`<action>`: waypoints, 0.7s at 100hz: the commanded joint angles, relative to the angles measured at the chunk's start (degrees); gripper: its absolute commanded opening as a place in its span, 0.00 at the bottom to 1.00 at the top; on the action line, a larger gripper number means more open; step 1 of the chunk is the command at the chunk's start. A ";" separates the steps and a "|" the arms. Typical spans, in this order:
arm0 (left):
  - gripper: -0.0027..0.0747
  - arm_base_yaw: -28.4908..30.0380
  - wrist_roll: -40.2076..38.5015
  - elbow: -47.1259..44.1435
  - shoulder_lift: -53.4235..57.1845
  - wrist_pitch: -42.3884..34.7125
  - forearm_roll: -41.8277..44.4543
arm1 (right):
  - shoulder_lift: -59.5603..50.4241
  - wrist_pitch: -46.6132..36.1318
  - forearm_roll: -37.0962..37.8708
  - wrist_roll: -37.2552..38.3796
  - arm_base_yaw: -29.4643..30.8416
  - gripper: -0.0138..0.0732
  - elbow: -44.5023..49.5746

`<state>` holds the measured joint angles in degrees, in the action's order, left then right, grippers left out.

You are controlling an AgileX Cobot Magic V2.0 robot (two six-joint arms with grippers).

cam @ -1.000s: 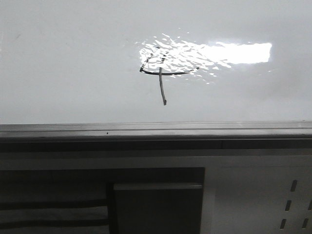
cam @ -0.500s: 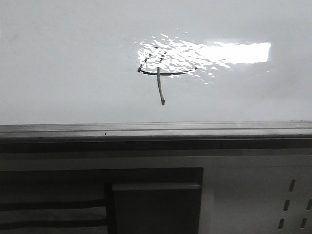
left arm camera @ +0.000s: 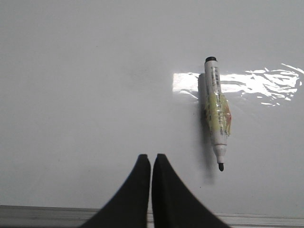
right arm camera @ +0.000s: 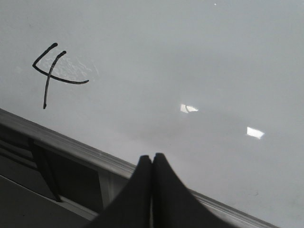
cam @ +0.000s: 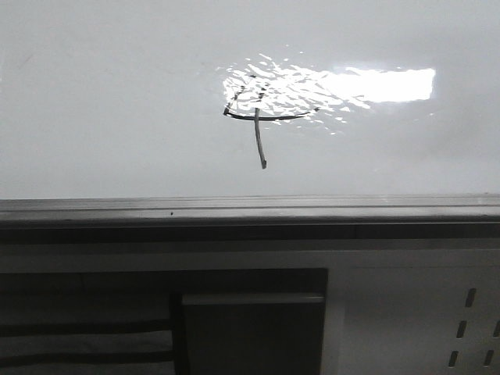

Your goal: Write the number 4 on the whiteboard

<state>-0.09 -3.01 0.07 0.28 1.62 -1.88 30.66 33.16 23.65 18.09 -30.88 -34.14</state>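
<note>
The number 4 (cam: 258, 117) is drawn in thin dark strokes on the whiteboard (cam: 117, 101), partly inside a bright glare patch; it also shows as the number 4 (right arm camera: 51, 73) in the right wrist view. A white marker (left arm camera: 216, 111) lies uncapped on the whiteboard (left arm camera: 85, 85), tip toward the edge rail. My left gripper (left arm camera: 151, 156) is shut and empty, a short way to the side of the marker tip. My right gripper (right arm camera: 152, 156) is shut and empty, hanging over the board's grey rail (right arm camera: 71, 145), well away from the figure. Neither gripper shows in the front view.
The board's grey metal edge rail (cam: 250, 209) runs across the front view. Below it sit a dark recess with a grey panel (cam: 254, 332) and another grey panel (cam: 437, 312) with slots. Glare (cam: 375, 84) lies to the right of the figure.
The front view shifted slightly left half a second ago and is back where it was a second ago. The figure looks unchanged.
</note>
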 commanded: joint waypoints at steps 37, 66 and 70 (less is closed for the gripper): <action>0.01 0.00 -0.68 -1.50 1.59 -4.71 -0.56 | -3.25 -6.37 1.63 -0.19 2.59 0.08 1.67; 0.01 0.00 -0.68 -1.50 1.59 -4.71 -0.56 | -20.60 -26.78 -8.37 -0.19 25.26 0.08 19.67; 0.01 0.00 -0.68 -1.50 1.59 -4.71 -0.56 | -22.67 -26.78 -8.37 -0.19 26.66 0.08 21.72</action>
<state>-0.09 -3.01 0.07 0.28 1.62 -1.88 11.25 12.64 15.84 18.19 -7.76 -14.20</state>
